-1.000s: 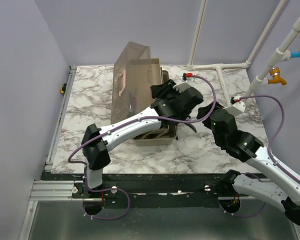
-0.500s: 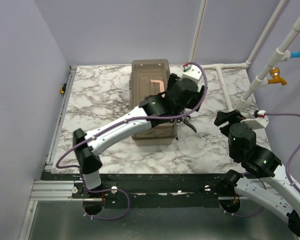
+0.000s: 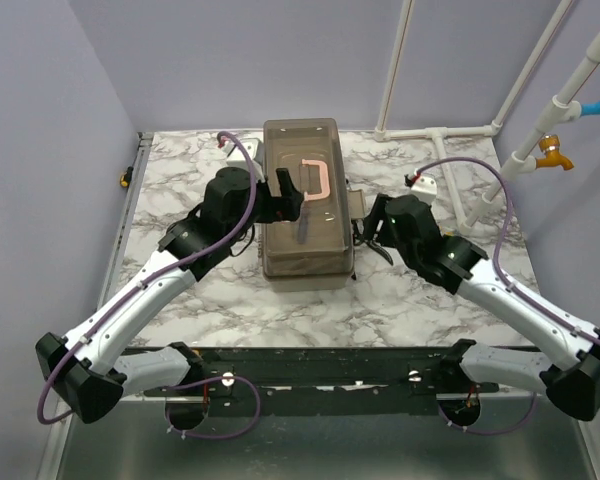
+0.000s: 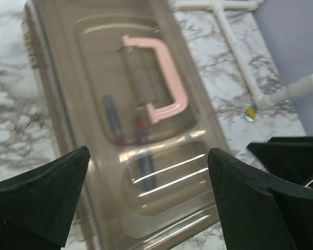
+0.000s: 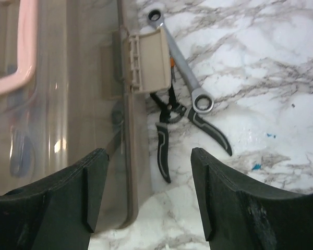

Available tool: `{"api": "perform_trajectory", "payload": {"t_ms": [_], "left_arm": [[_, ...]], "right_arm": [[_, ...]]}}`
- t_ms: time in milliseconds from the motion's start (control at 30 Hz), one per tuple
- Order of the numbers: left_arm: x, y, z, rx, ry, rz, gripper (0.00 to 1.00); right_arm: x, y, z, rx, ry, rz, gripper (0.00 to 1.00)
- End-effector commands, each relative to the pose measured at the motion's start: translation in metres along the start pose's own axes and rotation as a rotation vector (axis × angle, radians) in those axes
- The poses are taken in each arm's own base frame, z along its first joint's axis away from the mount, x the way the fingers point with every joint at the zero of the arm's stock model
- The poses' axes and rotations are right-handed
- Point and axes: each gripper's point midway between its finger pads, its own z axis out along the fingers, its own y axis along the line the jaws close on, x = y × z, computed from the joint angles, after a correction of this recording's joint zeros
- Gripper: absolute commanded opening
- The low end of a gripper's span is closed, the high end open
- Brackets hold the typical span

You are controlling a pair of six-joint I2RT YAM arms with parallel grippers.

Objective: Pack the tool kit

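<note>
Risk: I see toolbox [image 3: 310, 250] shut with wrench [image 5: 180, 65] and pliers [image 5: 171, 110] outside on the tabletop [image 5: 261, 78], left gripper [image 4: 148, 152], right gripper [image 5: 148, 152] both agape, empty; kit could latch incomplete.

Toolbox [image 3: 305, 262]: smoky grey-brown, translucent, lid closed, set lengthwise at mid-surface. The pink handle [image 3: 317, 178] lies flat on the lid. Blue and red tool handles [image 4: 110, 117] show blurred through the lid. Black-handled pliers [image 5: 161, 148] and a steel wrench [image 5: 180, 65] lie together on the surface, just beside the right wall.
</note>
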Motion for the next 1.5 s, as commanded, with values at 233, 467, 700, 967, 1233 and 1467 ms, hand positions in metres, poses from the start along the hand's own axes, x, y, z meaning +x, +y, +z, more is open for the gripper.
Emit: {"api": "perform_trajectory", "payload": {"t_ms": [233, 467, 700, 967, 1233, 1467], "left_arm": [[0.006, 0.042, -0.016, 0.041, 0.016, -0.141, 0.99], [0.002, 0.052, -0.007, 0.059, 0.038, -0.158, 0.99], [0.018, 0.053, 0.010, 0.116, 0.109, -0.193, 0.99], [0.028, 0.047, 0.032, 0.180, 0.156, -0.211, 0.99], [0.024, 0.047, 0.063, 0.185, 0.180, -0.233, 0.99], [0.027, 0.054, 0.095, 0.158, 0.225, -0.246, 0.99]], "right_arm": [[-0.026, -0.040, 0.087, -0.045, 0.121, 0.214, 0.68], [0.009, -0.055, 0.130, -0.037, 0.239, 0.281, 0.66], [0.029, -0.074, 0.151, 0.010, 0.271, 0.313, 0.65], [0.065, -0.058, 0.190, -0.113, 0.369, 0.387, 0.62], [0.074, -0.018, 0.214, -0.379, 0.390, 0.436, 0.59], [0.076, 0.014, 0.205, -0.599, 0.409, 0.487, 0.34]]}}
